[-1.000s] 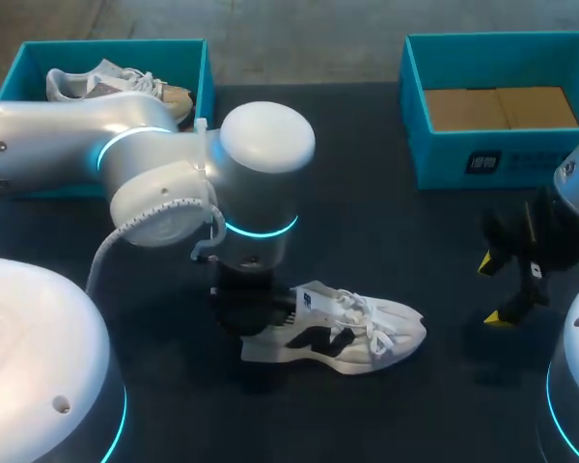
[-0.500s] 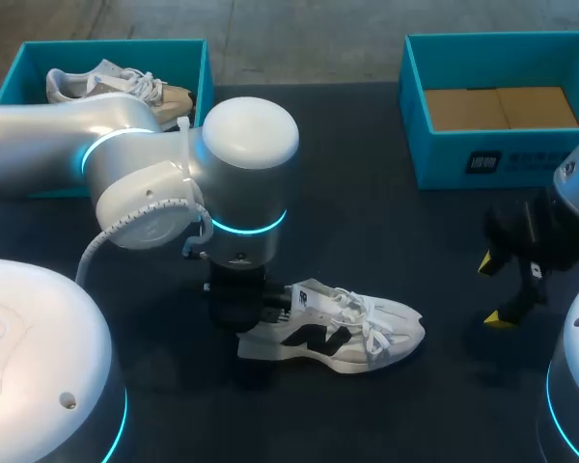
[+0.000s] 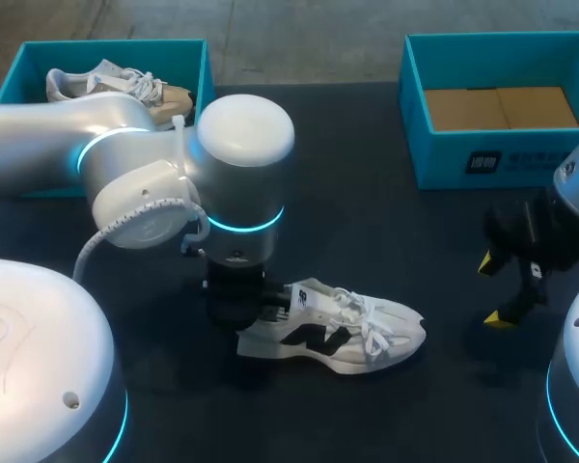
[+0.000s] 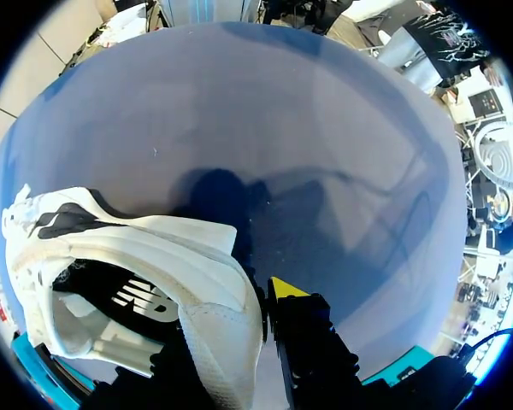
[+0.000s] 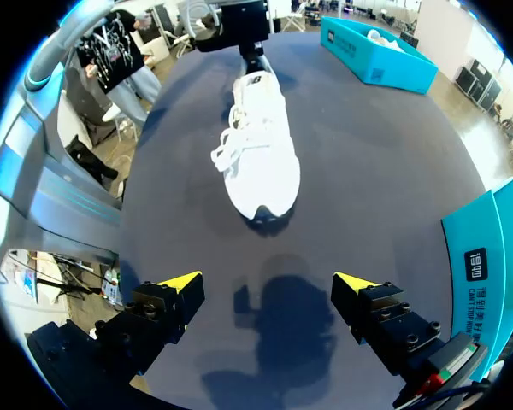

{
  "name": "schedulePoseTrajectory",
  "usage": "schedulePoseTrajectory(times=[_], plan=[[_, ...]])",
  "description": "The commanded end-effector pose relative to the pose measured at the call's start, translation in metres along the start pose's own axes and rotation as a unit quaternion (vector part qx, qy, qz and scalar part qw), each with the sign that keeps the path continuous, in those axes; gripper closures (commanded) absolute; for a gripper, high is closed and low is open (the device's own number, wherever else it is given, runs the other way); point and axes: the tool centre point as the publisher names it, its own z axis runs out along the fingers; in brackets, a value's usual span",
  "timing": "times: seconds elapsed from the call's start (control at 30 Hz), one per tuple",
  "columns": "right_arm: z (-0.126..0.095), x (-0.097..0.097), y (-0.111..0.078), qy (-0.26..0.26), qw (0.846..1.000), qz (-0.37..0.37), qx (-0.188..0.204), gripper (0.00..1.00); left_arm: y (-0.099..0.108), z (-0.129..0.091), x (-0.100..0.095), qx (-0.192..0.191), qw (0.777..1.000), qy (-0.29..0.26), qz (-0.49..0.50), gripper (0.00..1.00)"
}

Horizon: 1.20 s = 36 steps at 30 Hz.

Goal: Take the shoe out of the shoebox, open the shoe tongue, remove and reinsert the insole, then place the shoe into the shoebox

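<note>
Sneaker (image 3: 343,338) is out of its box and lying sole-down on the worktop (image 3: 367,222), about 6 o'clock of centre in the head view. Long axis runs 9 to 3: heel at 9, toe at 3, laces up.

Left end effector (image 4: 235,329) is at the heel end, at 9 o'clock of the shoe. The left wrist view shows the heel wall sandwiched: one yellow fingertip (image 4: 284,289) hard against the outside, the other finger's dark body inside the collar. I read that as clenched on the sneaker's heel.

Right end effector (image 3: 495,287) hangs over bare worktop at 3 o'clock of the shoe, jaws released and holding nothing. It's well apart from the toe. In its own wrist view the sneaker sits dead ahead, toe nearest and heel farthest, so the axis points straight down its line of reach.

My take: extraction is done and tongue opening is next. The relation that matters is that the toe faces the free right arm while the left pins the heel. The right would have to come in from 3 o'clock, past the toe, to reach the laces and tongue at mid-shoe.

Cardboard-lined shoebox (image 3: 502,159) is at 1 o'clock. A second shoebox (image 3: 106,43) at 11 o'clock holds another shoe (image 3: 116,82), partly behind the left arm.
</note>
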Motion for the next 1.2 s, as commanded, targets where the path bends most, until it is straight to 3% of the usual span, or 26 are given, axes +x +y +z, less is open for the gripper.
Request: schedulePoseTrajectory(times=[0.03,0.23,0.27,0.37,0.6,0.73,0.83,1.07,1.2], plan=[[0.0,0.002,0.0,-0.001,1.0,0.0,0.0,0.0,0.0,0.004,-0.006,-0.002,1.0,0.009,-0.003,1.0],[0.0,0.002,0.0,-0.001,1.0,0.0,0.0,0.0,0.0,0.01,-0.009,-0.004,1.0,0.015,-0.006,1.0],[0.0,0.002,0.0,-0.001,1.0,0.0,0.0,0.0,0.0,0.01,-0.009,-0.003,1.0,0.016,-0.007,0.82],[0.0,0.002,0.0,-0.001,1.0,0.0,0.0,0.0,0.001,0.011,-0.009,-0.002,1.0,0.016,-0.009,0.61],[0.0,0.002,0.0,-0.001,1.0,0.0,0.0,0.0,0.0,0.006,-0.006,-0.002,1.0,0.008,-0.012,0.33],[0.0,0.002,0.0,-0.001,1.0,0.0,0.0,0.0,-0.003,-0.002,-0.003,0.0,1.0,-0.005,-0.013,0.04],[0.0,0.002,0.0,-0.001,1.0,0.0,0.0,0.0,-0.005,-0.012,-0.001,0.007,1.0,-0.017,-0.021,0.0],[0.0,0.002,0.0,-0.001,1.0,0.0,0.0,0.0,-0.014,-0.046,0.007,0.01,0.998,-0.046,-0.04,0.0],[0.0,0.002,0.0,-0.001,1.0,0.0,0.0,0.0,-0.019,-0.069,0.015,0.031,0.995,-0.067,-0.063,0.0]])
